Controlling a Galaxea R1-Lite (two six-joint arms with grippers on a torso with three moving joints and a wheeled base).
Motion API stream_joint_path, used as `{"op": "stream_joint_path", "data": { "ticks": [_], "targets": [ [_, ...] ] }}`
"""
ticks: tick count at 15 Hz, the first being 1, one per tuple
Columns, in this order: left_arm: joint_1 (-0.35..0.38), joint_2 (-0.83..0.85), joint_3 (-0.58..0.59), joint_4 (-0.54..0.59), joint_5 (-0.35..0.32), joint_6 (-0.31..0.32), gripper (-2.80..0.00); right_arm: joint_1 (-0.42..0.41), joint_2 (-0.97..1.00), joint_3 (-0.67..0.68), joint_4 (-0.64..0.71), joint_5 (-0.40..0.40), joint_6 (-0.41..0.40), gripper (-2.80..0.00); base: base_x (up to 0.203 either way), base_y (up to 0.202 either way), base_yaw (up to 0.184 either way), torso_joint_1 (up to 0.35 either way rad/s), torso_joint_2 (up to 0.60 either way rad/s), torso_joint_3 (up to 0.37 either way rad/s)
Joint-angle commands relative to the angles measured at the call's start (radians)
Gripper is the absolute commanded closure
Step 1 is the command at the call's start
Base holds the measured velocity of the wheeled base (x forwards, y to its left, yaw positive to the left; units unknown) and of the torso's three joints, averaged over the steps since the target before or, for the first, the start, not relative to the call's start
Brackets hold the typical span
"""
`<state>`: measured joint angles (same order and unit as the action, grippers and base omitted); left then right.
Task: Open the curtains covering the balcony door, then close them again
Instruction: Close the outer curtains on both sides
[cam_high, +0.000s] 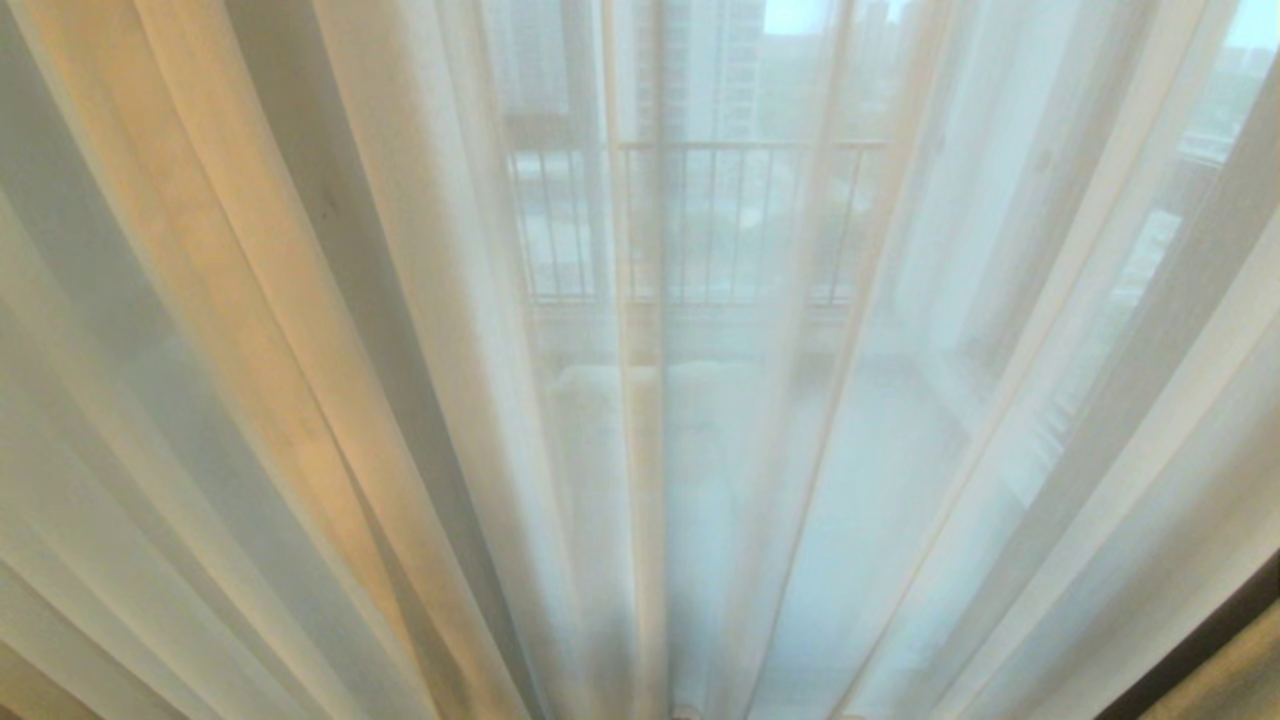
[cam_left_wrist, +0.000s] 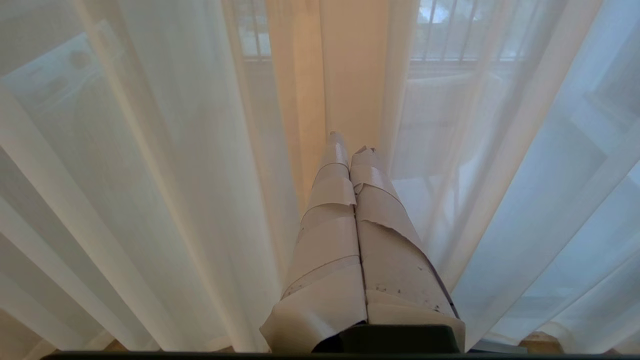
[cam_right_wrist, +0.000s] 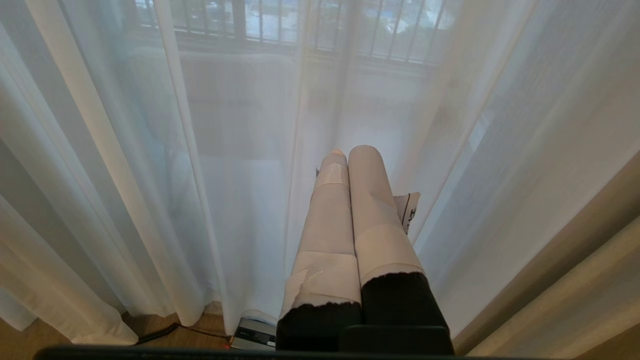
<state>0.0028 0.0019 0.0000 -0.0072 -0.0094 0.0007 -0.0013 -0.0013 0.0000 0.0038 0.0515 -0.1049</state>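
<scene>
From the head view, the curtains (cam_high: 330, 400) hang drawn across the whole scene in long pale pleats, sheer enough that a railing (cam_high: 745, 150) and tall buildings (cam_high: 700, 70) show dimly through them. A thin upright bar (cam_high: 655, 250) behind the fabric runs down the middle; whether it belongs to the door I cannot tell. At the lower right corner a dark strip (cam_high: 1215, 630) cuts across beside the last fold. Neither arm shows here.

In the left wrist view, the left tool (cam_left_wrist: 350, 147) points straight at the curtains, its two tape-wrapped fingers (cam_left_wrist: 332, 220) clenched together with nothing between them. The tips sit close against a warm-toned, denser fold (cam_left_wrist: 305, 100); I cannot say whether they touch it. Railing bars (cam_left_wrist: 450, 35) show faintly through the sheer cloth beyond.

In the right wrist view, the right tool (cam_right_wrist: 350, 152) likewise stands pressed closed and empty, taped fingers (cam_right_wrist: 370, 200) aimed at the cloth. A small label (cam_right_wrist: 411, 212) with dark print sticks out beside one finger, too small to read. On the wood floor (cam_right_wrist: 150, 322) under the curtain hem lie a black coiled cable (cam_right_wrist: 160, 332) and a small grey device (cam_right_wrist: 255, 332). The railing (cam_right_wrist: 280, 25) is seen hazily through the fabric.
</scene>
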Motion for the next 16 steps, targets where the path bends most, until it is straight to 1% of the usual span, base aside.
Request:
{"op": "stream_joint_path", "data": {
  "ticks": [1, 16],
  "targets": [
    [0.000, -0.002, 0.000, 0.000, 0.000, -0.002, 0.00, 0.000, 0.001, 0.000, 0.001, 0.001, -0.001, 0.00, 0.000, 0.000, 0.000, 0.000, 0.00, 0.000],
    [0.000, -0.002, 0.000, 0.000, 0.002, -0.005, 0.00, 0.000, 0.001, 0.000, 0.000, 0.001, -0.001, 0.00, 0.000, 0.000, 0.000, 0.000, 0.00, 0.000]
  ]
}}
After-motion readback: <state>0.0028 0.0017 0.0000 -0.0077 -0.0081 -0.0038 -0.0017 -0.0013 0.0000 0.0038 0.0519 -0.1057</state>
